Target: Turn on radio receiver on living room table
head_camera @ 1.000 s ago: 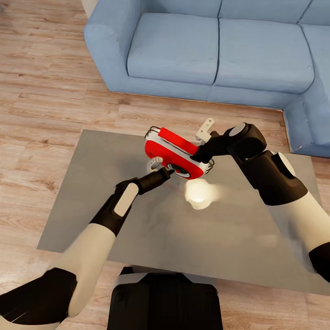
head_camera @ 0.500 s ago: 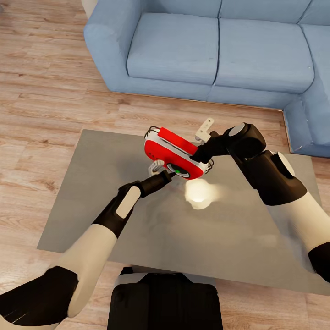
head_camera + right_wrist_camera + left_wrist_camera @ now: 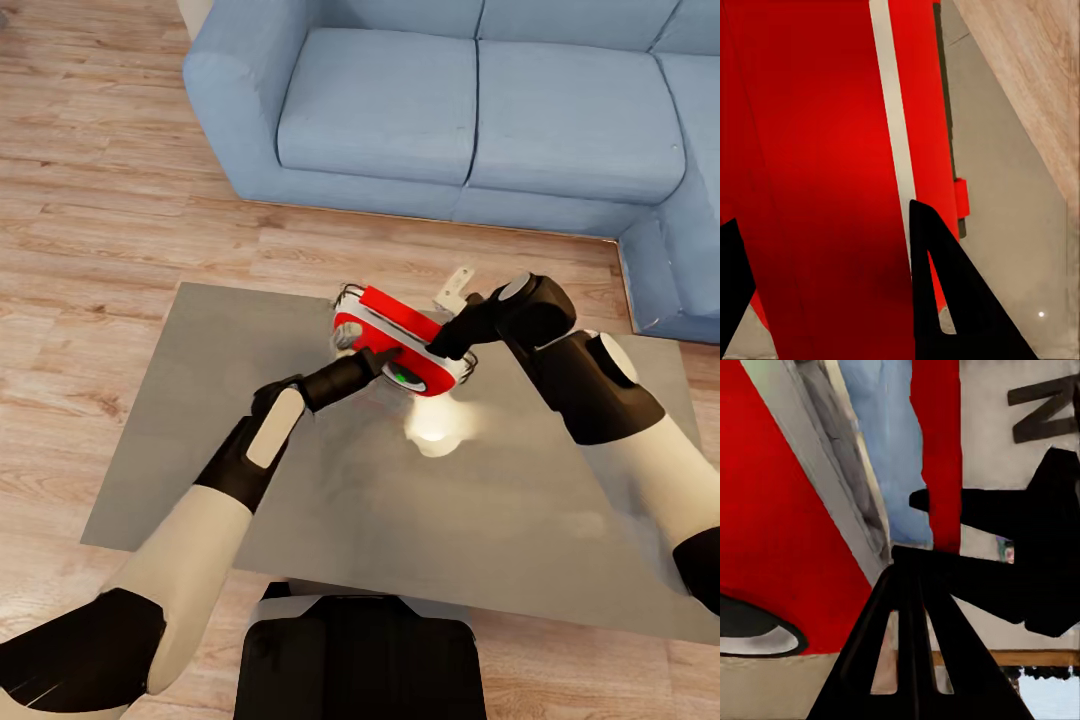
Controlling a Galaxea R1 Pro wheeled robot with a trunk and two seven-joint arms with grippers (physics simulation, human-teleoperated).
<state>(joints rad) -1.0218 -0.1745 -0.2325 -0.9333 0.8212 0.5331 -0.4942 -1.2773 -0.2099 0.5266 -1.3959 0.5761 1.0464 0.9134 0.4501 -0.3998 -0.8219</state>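
The red radio receiver with silver-white trim is tilted just above the grey-brown table, in front of the blue sofa. My right gripper is shut on its right end; the red body sits between the black fingers. My left gripper is shut, with its tip pressed against the radio's face beside the round dial, which shows a small green light. In the left wrist view the red face and the dark dial are very close to the joined fingers.
The blue L-shaped sofa stands behind the table and wraps round at the right. A bright reflection lies on the tabletop under the radio. Light wood floor surrounds the table. My dark base is at the table's near edge.
A green light has come on at the dial. The radio has shifted slightly right and tipped flatter in my right gripper, and my left gripper has pushed forward against its face.
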